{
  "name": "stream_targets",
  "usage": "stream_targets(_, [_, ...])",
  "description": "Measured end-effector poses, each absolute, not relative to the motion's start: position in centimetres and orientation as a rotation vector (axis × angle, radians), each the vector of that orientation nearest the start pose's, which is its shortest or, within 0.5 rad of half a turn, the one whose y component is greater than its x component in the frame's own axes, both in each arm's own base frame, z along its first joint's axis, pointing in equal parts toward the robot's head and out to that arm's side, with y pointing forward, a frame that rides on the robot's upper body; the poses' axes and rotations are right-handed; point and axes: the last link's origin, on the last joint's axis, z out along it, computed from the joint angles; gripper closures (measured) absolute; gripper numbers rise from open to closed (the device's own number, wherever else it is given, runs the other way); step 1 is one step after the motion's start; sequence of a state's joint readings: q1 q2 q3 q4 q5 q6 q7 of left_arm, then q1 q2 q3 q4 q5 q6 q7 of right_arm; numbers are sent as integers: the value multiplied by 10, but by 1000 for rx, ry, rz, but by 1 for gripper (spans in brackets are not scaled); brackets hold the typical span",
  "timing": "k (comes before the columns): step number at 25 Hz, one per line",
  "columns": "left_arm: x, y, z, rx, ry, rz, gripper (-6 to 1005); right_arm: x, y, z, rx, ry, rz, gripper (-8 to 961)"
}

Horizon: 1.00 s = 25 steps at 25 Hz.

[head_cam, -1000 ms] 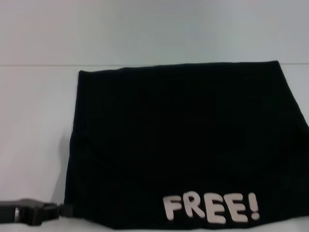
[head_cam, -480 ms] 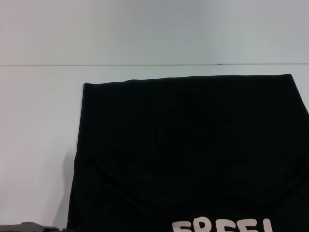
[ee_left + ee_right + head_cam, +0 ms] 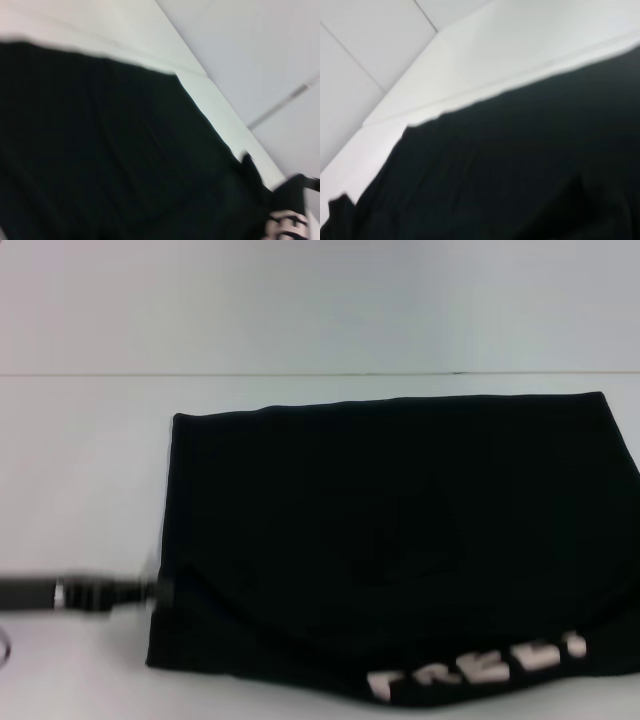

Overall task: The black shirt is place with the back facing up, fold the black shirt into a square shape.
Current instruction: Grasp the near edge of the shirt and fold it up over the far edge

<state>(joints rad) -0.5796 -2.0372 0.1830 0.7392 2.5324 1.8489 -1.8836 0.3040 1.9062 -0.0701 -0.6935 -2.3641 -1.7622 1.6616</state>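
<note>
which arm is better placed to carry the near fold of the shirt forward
Left, probably. The left tool sits at the near left edge of the black shirt, where a layer lifts. The right tool isn't visible in the head view.

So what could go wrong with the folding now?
The left gripper is right at the black shirt's left edge while the near part is lifted and curling over; if the cloth slips out there, the fold could flop back. The lifted edge with the FREE lettering runs slanted, so it may land crooked rather than square. The shirt's right side runs past the head view's edge, so that side's hold can't be checked.
</note>
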Motion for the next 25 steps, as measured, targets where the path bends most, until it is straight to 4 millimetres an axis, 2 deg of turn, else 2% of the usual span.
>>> stream_targets(5, [-285,367,52,-2426,-1456,-573,965,383,289,122,-2123,1326,610,914])
stream_targets(9, [-271,412,48,-2300,-1401,-503,964,377,338,110,-2044,1305,547,914])
stream_targets(15, [-263,449,45,-2148,-1308,-456,962,360,397,93,-1974,1273,421,914])
stream_targets(20, [-259,466,44,-2078,-1237,-408,961,332,437,86,-1953,1208,361,914])
stream_targets(25, [-255,475,46,-2043,-1190,-393,959,317,455,85,-1933,1160,343,913])
